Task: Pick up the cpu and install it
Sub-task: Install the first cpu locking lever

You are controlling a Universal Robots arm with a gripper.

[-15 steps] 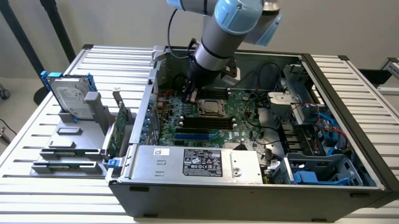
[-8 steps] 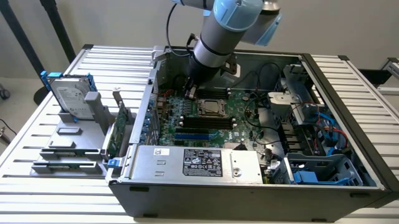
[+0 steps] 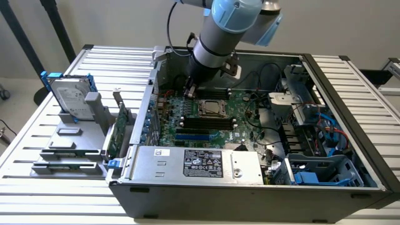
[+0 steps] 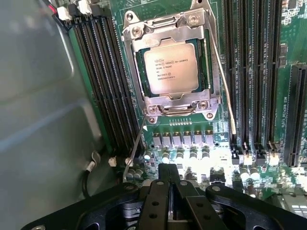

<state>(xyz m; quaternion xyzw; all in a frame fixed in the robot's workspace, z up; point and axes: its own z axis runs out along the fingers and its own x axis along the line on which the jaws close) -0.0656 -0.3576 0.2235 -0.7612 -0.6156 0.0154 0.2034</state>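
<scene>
My gripper (image 4: pixel 169 178) is clenched shut on nothing. The cpu (image 4: pixel 171 65) sits flat in the motherboard (image 4: pixel 288 33) socket (image 4: pixel 165 34), just ahead of the fingertips and not touching them.

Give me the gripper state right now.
Gripper: closed, holding nothing; the cpu sits in its socket, apart from it.

Grey arm (image 3: pixel 211 49), blue cap (image 3: pixel 237 13), seemingly black tool (image 4: pixel 168 168)
</scene>
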